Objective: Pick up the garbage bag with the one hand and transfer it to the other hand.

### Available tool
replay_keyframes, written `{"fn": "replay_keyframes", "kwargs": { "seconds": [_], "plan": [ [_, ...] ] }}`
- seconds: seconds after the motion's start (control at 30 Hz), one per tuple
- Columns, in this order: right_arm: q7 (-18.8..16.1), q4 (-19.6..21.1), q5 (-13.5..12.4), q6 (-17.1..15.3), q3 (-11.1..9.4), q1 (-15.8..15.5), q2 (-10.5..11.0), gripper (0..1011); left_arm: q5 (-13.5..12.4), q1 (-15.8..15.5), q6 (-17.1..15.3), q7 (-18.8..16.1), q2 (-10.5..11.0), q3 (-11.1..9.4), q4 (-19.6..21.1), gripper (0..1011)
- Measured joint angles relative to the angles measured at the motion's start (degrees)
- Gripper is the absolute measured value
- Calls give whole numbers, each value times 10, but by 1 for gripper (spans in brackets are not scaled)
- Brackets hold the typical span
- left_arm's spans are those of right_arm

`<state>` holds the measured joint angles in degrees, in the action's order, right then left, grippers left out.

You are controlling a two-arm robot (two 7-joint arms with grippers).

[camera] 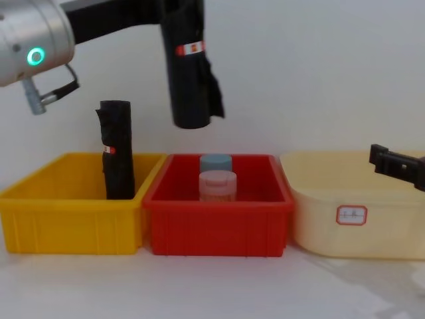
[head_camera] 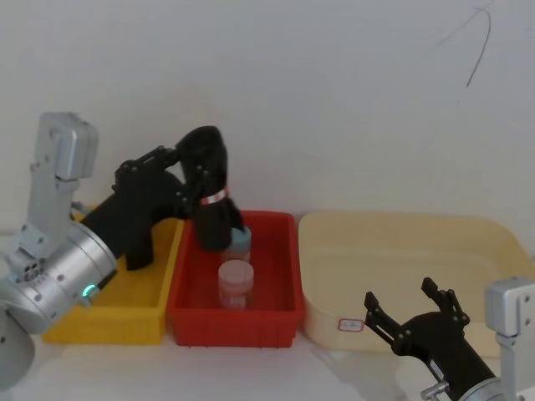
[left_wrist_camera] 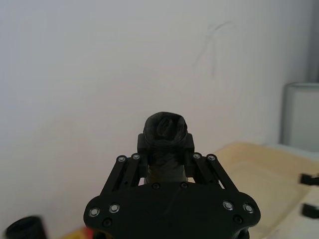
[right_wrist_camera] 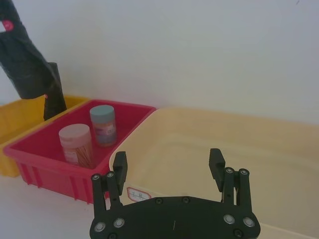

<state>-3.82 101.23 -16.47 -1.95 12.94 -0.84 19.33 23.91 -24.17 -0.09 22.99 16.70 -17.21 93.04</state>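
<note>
The garbage bag [head_camera: 214,219], a tall black roll with a white-and-red band, hangs tilted in the air above the back of the red bin [head_camera: 282,313]. My left gripper [head_camera: 206,179], on the teal-lit arm, is shut on the roll's upper part. The left wrist view shows the garbage bag's end [left_wrist_camera: 165,128] poking out between the fingers of the left gripper [left_wrist_camera: 165,149]. In the chest view the garbage bag [camera: 191,80] hangs clear of the bins. My right gripper [head_camera: 401,294] stands open with nothing in it, low by the cream tub's front edge.
A second black roll [camera: 117,149] stands upright in the yellow bin [camera: 66,222]. The red bin holds a pink-lidded jar [head_camera: 236,284] and a blue-lidded jar [head_camera: 242,241]. A cream tub [head_camera: 468,242] sits at the right. A white wall is behind.
</note>
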Motion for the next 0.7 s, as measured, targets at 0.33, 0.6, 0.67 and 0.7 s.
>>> {"fn": "replay_keyframes", "kwargs": {
  "seconds": [0.33,0.6,0.67,0.7],
  "plan": [
    [0,0,0,0,0,0,0,1000,36,-7,-13,36,-13,-24,8,379],
    [0,0,0,0,0,0,0,1000,44,-6,-15,40,-17,-37,4,379],
    [0,0,0,0,0,0,0,1000,45,-5,-16,38,-18,-39,2,379],
    [0,0,0,0,0,0,0,1000,45,-5,-16,36,-18,-39,1,379]
  ]
}}
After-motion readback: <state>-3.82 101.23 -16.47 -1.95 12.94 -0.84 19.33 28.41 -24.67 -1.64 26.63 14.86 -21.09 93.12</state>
